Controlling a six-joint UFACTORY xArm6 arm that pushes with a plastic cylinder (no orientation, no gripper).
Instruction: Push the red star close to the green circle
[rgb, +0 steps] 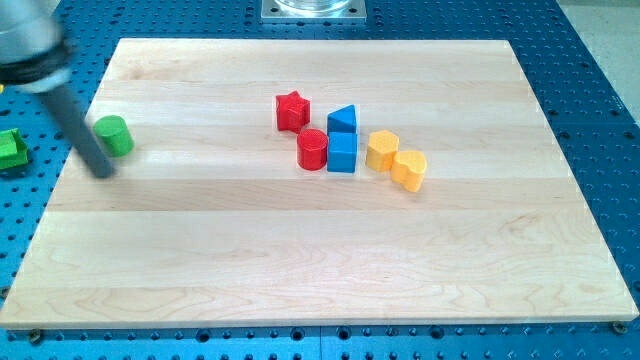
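my tip (103, 172) sat beside green circle (114, 135); red star (291, 110) far right, unpushed; no hand fitted; next, circle behind star.

Dark rod slanting down from upper left, my tip (103, 172) on board

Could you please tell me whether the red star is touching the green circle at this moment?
Apart. The camera view shows the red star near the board's middle and the green circle far toward the view's left, bare wood between them.
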